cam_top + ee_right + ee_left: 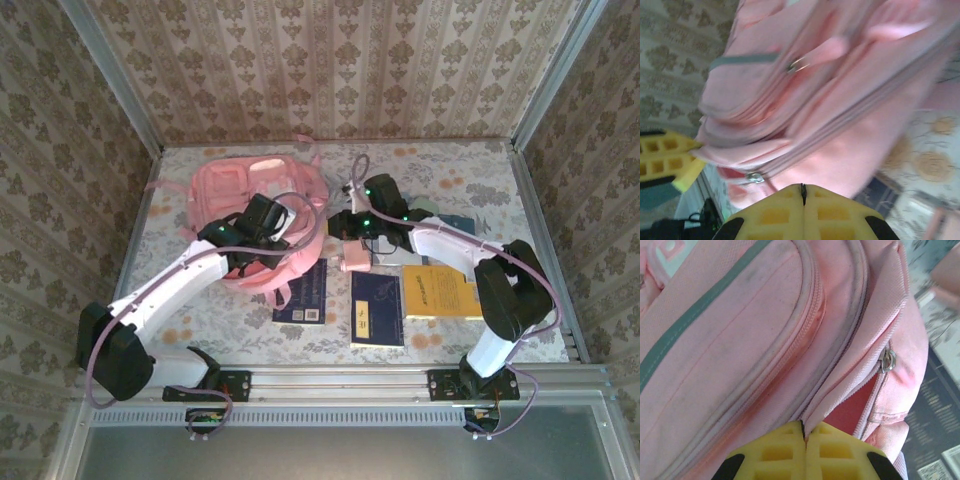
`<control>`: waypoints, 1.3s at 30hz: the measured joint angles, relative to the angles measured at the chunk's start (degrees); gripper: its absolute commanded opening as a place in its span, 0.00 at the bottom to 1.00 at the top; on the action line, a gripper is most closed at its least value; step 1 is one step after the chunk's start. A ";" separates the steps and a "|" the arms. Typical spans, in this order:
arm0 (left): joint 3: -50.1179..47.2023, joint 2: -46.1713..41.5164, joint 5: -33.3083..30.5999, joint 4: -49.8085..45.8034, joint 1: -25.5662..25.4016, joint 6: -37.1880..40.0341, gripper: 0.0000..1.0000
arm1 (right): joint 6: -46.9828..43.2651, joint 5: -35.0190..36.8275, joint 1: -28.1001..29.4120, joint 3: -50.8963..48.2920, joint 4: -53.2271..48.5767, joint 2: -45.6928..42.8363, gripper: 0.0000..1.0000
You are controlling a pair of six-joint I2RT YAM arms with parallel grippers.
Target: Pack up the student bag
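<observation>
From above we see the student bag (225, 190), a large pink backpack, lying on the far left part of a flower-patterned desk (470, 180). Its near half is hidden under the left arm's dark wrist. Just right of the bag, the right arm's wrist covers whatever lies beneath it. Off the bag's near right corner sits a small pink pouch (355, 262), too small to make out well. Nearer than the bag lies a dark blue book (303, 292), with a pink strap crossing its edge. Right of it are a second dark blue book (377, 308) and, farthest right of the bag, a yellow book (440, 292).

In the left wrist view the left claw (805, 440) is closed, its yellow fingertips pressed together right at the bag's open zip edge. The fabric lip runs down to the seam between the tips, and we cannot tell whether any cloth is nipped there. Beside the tips a gap in the bag shows red lining (850, 410), and a metal zip pull (886, 361) hangs above it. The claw's lower part is cut off by the frame.

In the right wrist view the right claw (803, 192) is likewise closed tight, holding nothing we can see. The bag looms just beyond it, its pockets smeared by blur. Left of the bag, the left claw's yellow fingers (665, 160) show, cut off by the frame edge.
</observation>
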 measured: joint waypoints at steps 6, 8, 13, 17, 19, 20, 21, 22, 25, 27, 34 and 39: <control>-0.11 -3.58 -1.86 -1.27 0.04 0.22 0.00 | 2.54 -0.44 -3.04 0.11 0.11 2.45 0.06; -0.11 -3.98 -1.79 -1.40 0.07 0.20 0.00 | 2.49 -0.74 -2.56 0.11 -0.13 3.15 0.20; 0.07 -3.87 0.33 -1.84 0.04 -0.24 0.00 | -4.87 3.87 3.67 -3.91 3.39 -0.66 0.40; 0.63 -3.85 1.68 -1.92 0.07 -0.74 0.00 | -16.44 9.40 11.93 -12.52 10.80 -7.39 0.42; 0.68 -3.87 2.19 -1.92 0.11 -1.18 0.00 | -21.22 10.67 14.27 -13.90 13.14 -7.72 0.42; 0.68 -3.87 2.40 -1.92 0.11 -1.38 0.00 | -23.30 11.37 14.71 -14.14 14.25 -7.34 0.42; 0.66 -3.91 2.60 -1.92 0.13 -1.57 0.00 | -24.94 11.93 14.73 -14.25 15.52 -6.82 0.42; 0.68 -4.00 2.78 -1.92 0.13 -1.73 0.00 | -26.12 12.28 14.60 -14.27 16.59 -6.36 0.43; 0.66 -4.55 3.19 -1.92 0.13 -2.05 0.00 | -28.83 13.07 14.53 -14.27 20.06 -4.90 0.43; 0.66 -4.92 3.39 -1.92 0.13 -2.40 0.00 | -29.92 13.20 14.64 -14.27 22.43 -4.02 0.44; 0.66 -5.11 3.65 -1.92 0.13 -2.84 0.00 | -30.58 12.96 15.34 -12.94 25.16 0.33 0.43; 0.66 -5.11 3.65 -1.92 0.15 -2.86 0.00 | -30.56 12.96 15.78 -11.37 25.22 2.05 0.42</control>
